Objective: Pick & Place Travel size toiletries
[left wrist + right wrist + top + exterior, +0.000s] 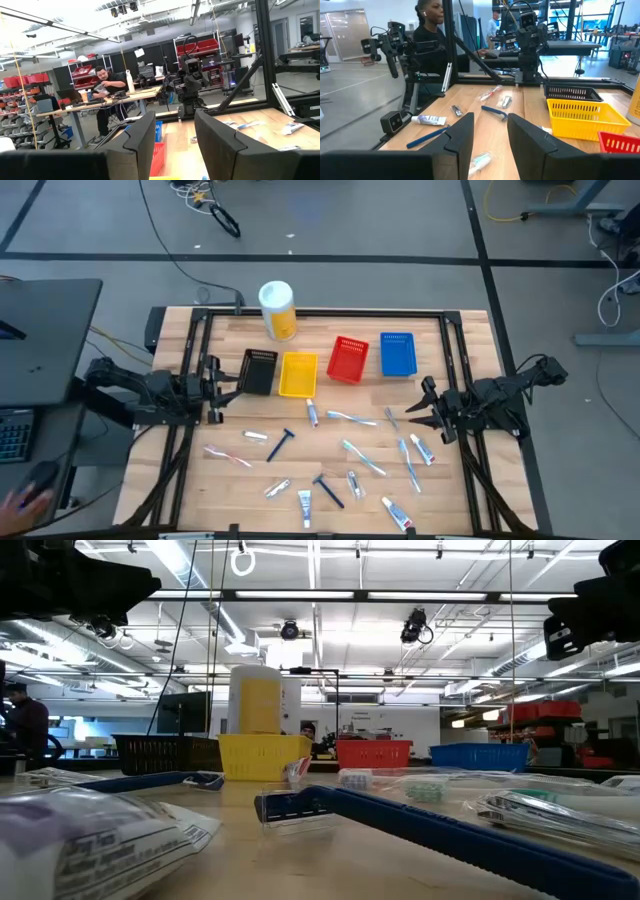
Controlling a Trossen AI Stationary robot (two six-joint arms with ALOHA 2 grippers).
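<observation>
The travel size toiletries lie loose on the wooden table's near half: small tubes point(312, 414), pale toothbrushes point(350, 418) and dark blue razors point(282, 444). A razor point(300, 805) lies close in the low view. My left gripper point(225, 390) hovers open at the table's left side, beside the black basket point(259, 370). My right gripper point(415, 408) hovers open at the right side, next to a small wrapped item point(391, 418). The right wrist view shows open fingers point(462, 135) above a razor point(494, 112) and a tube point(429, 119). Neither gripper holds anything.
Black, yellow point(298, 374), red point(348, 359) and blue point(397, 353) baskets stand in a row on the far half. A yellow white-lidded canister point(277, 310) lies at the far edge. A dark frame rims the table. People show in the room behind point(107, 82).
</observation>
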